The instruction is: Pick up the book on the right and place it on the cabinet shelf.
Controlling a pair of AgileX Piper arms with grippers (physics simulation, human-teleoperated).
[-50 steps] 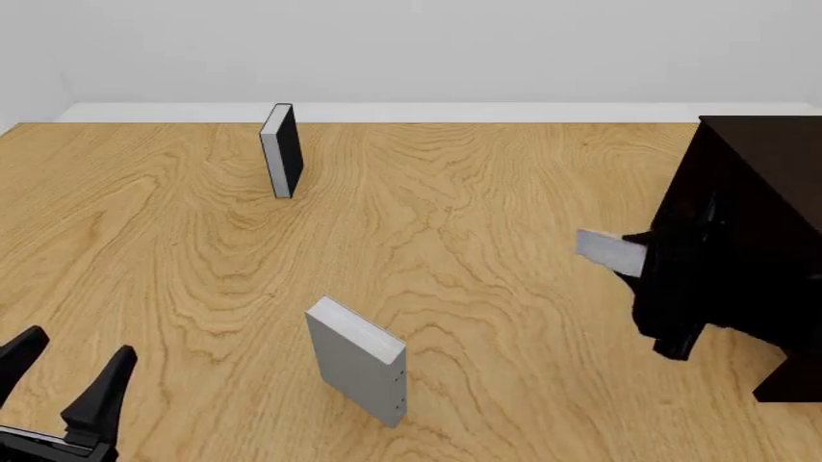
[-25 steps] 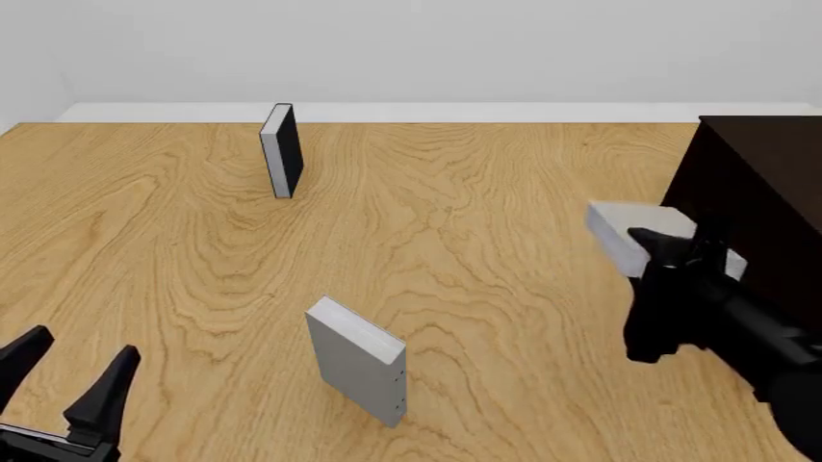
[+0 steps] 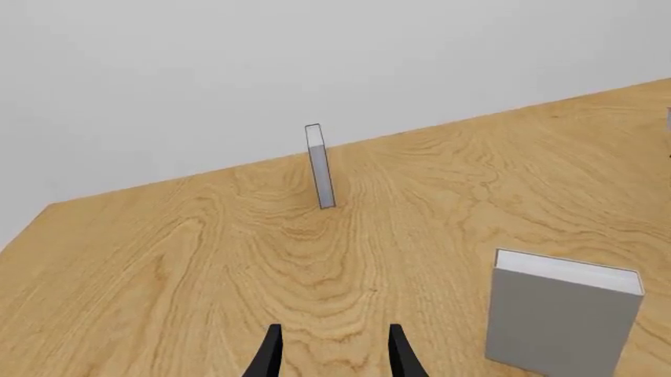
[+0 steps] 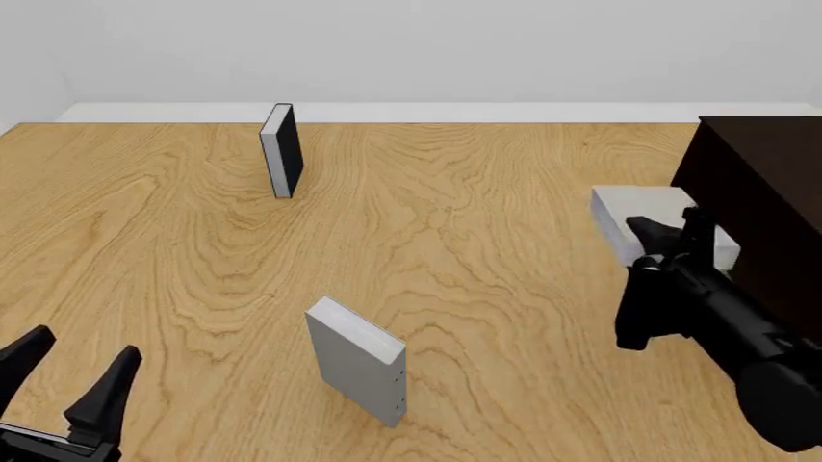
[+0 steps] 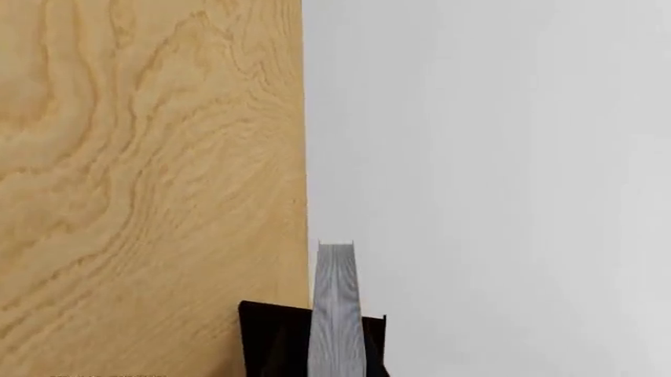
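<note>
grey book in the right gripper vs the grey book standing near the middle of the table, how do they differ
The held grey book is off the table, lying roughly flat in the shut right gripper beside the dark cabinet; the standing grey book rests upright on the table, untouched. The standing grey book shows tiny dots on its narrow edge; the held grey book shows no markings. Both are thick, plain light-grey hardcovers with paler edges.

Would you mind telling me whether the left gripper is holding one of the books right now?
No, the left gripper sits open near the table's front edge with nothing between its fingers, apart from the dotted grey book standing nearby.
</note>
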